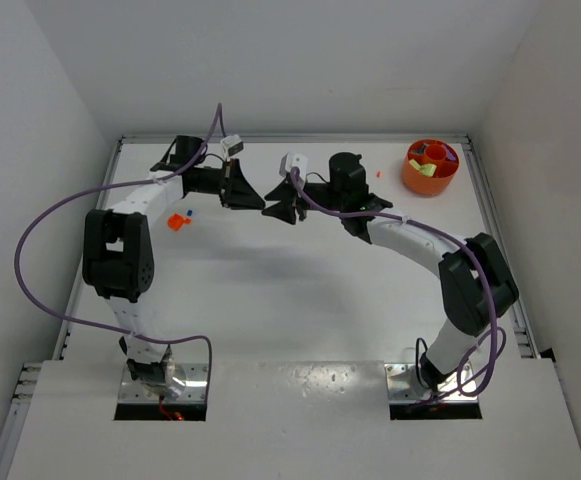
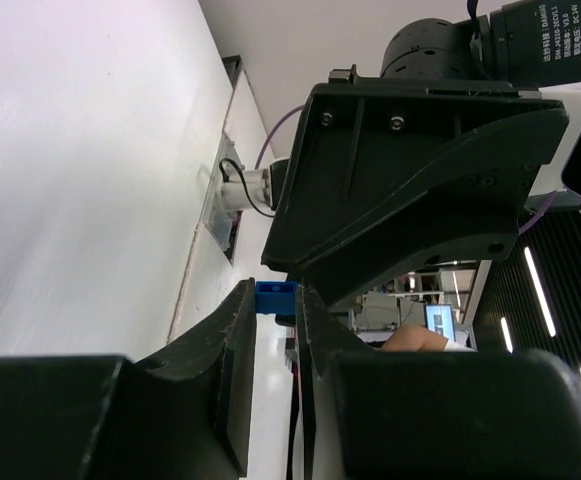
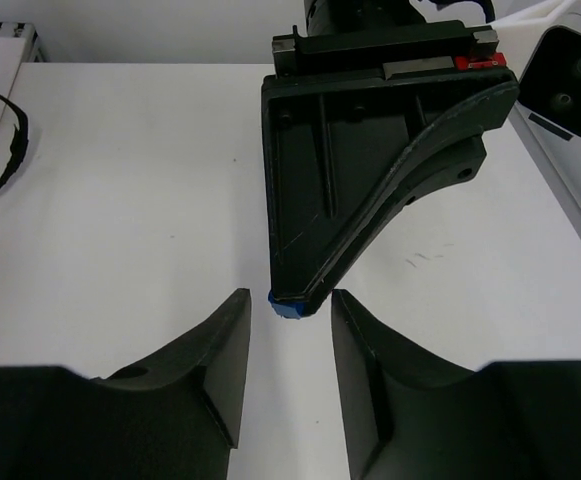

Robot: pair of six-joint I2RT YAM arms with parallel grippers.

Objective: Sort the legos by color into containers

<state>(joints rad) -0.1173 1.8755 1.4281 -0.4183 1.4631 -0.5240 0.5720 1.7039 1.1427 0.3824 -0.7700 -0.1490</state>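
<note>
- Right gripper (image 3: 291, 299) fingers spread apart, flanking the blue lego (image 3: 288, 306).
- Left gripper (image 2: 275, 291) pinches that lego at its fingertips, rear mid-table; it looks wider across the finger gap.
- Orange bowl (image 1: 416, 178) sits far right.

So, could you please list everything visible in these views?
Compartment bowl: one, orange, far right corner; blue and yellow-green legos inside, count unclear.
Orange-red legos: two, on table beside left arm.
Blue speck: one, next to them, unidentifiable.
Orange-red speck: one, left of bowl.
Blue lego: one, held mid-table.
Table: one, white.
Left end effector: one, black, shut on blue lego.
Right end effector: one, black, open around it.
</note>
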